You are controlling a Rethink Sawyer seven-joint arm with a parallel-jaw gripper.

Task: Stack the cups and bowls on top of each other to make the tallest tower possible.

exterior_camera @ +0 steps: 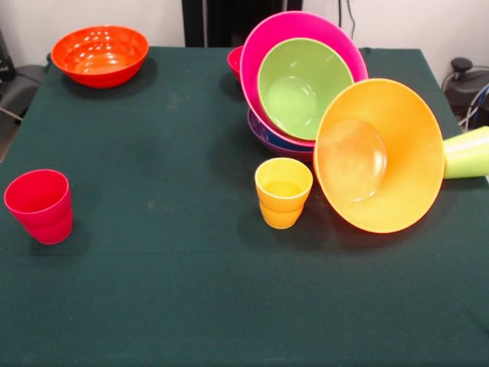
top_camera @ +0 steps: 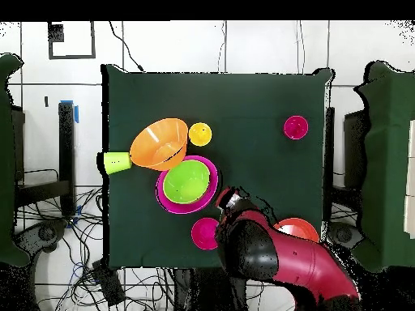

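The tower leans: a purple bowl (exterior_camera: pixel 263 134) lies lowest, with a sliver of blue above it. On that a large pink bowl (exterior_camera: pixel 269 40) tips toward the camera and holds a lime green bowl (exterior_camera: pixel 304 86). A light orange bowl (exterior_camera: pixel 380 155) stands on its edge against the pile, and a lime green cup (exterior_camera: pixel 467 151) lies on its side behind it. A yellow cup (exterior_camera: pixel 283 191) stands upright in front. The red cup (exterior_camera: pixel 40 205) stands apart. My gripper (top_camera: pixel 228 199) shows only in the overhead view, beside the pink bowl (top_camera: pixel 209 172), holding nothing I can see.
A red-orange bowl (exterior_camera: pixel 99 53) sits at a far table corner, partly under my arm (top_camera: pixel 275 255) in the overhead view. A small red bowl (exterior_camera: pixel 234 57) peeks out behind the pink one. The green cup (top_camera: pixel 117 162) overhangs the table's edge.
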